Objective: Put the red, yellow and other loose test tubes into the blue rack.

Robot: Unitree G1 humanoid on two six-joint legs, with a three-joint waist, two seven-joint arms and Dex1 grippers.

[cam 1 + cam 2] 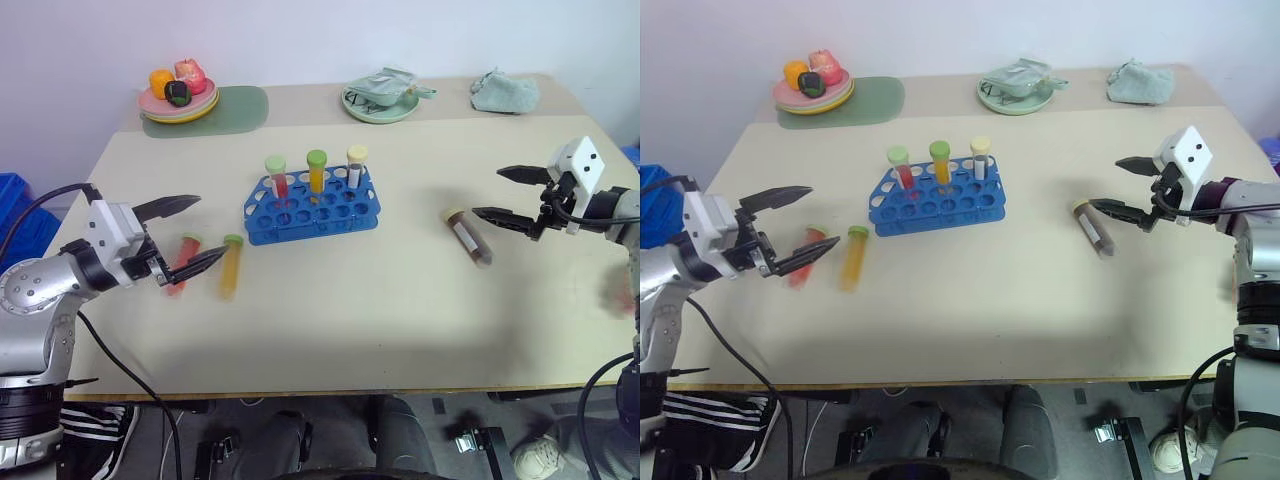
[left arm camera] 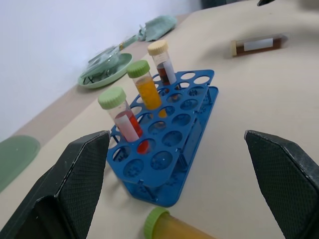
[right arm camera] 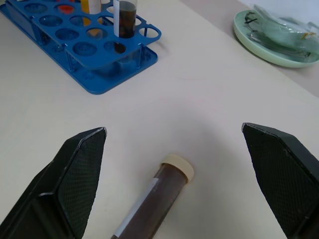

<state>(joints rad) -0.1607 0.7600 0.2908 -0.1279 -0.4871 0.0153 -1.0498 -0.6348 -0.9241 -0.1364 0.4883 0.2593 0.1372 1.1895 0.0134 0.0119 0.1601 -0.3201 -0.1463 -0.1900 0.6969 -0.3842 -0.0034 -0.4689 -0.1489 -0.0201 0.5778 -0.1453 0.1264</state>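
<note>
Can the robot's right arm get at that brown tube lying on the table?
Probably yes. The right gripper hangs open just beside the brown tube, which lies alone on bare table. Nothing stands between them, and the blue rack sits well off to the side.

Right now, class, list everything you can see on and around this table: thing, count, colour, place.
Rack: one, blue, table centre.
Upright tubes: three, red, yellow and brown, in the rack's back row.
Loose tubes: red and yellow lying left of the rack, brown lying right.
Plate of toy food: one, far left, on a green mat.
Green plate: one, far centre.
Cloth: one, pale green, far right.
Left pincer: open, near the loose red tube.
Right pincer: open, near the brown tube.
</note>
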